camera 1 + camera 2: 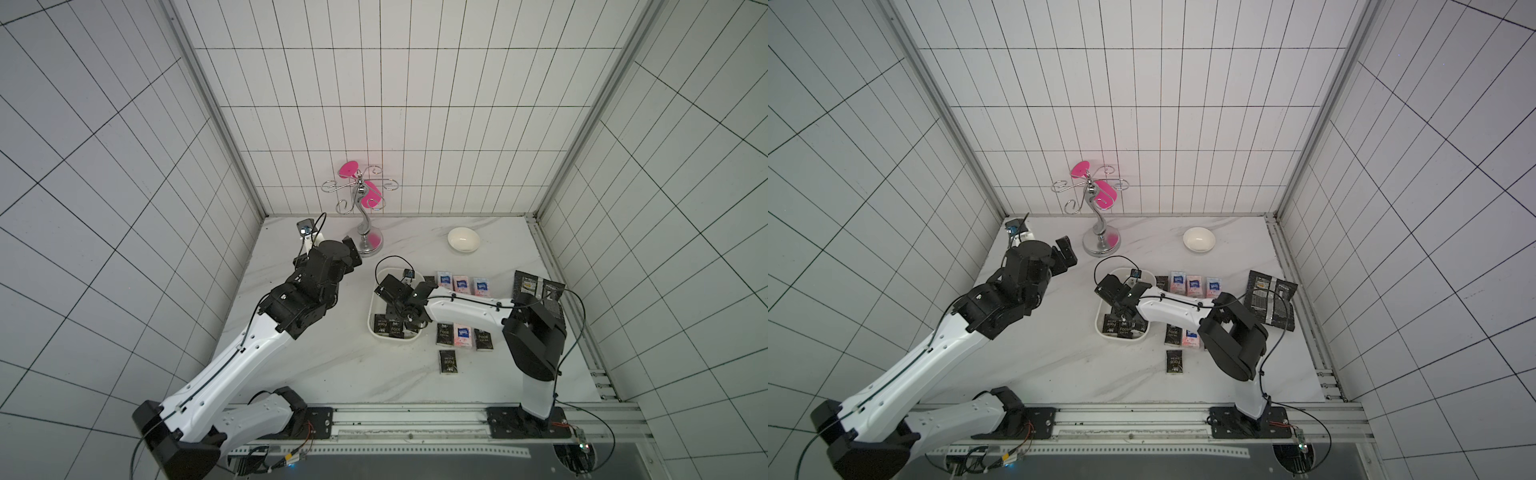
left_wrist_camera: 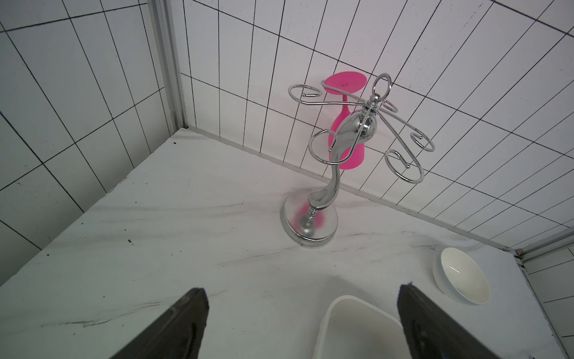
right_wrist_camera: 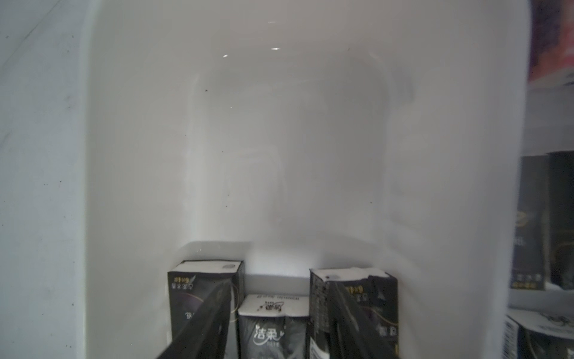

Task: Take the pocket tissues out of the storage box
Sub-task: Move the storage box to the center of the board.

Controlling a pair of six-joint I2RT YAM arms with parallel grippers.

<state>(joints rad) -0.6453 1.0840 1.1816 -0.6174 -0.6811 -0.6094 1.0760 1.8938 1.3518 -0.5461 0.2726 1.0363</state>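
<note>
Status on the tissue job, lol. Got the storage box (image 1: 390,337) sitting mid-table (image 1: 324,357), white and shallow, with a few black pocket tissues (image 1: 388,326) bunched at its near end and the far end showing bare plastic.

Looking through the right wrist view: three black packs side by side, with the right gripper (image 3: 279,284) down inside the box, jaws partway apart and straddling the middle pack (image 3: 273,329). Seeing a sliver of gap on either side of that pack, so not pinching it, just bracketing it.

Plenty more out on the table just beside the box, on the robot's right:
- a far row of pale pink packs (image 1: 461,284) with blue labels
- a near row (image 1: 444,334) mixing black and pink
- a lone black pack (image 1: 449,361) closer to the robot

Also spotting black foil pouches (image 1: 536,291) further right, partly hidden under the right arm.

As for the left gripper (image 2: 302,290): up off the table, apart from the box, jaws spread wide. Pointing toward a chrome cup stand (image 2: 310,223) with a pink glass (image 2: 352,158) hanging upside down, and a small white bowl (image 2: 462,279) near the back wall.
</note>
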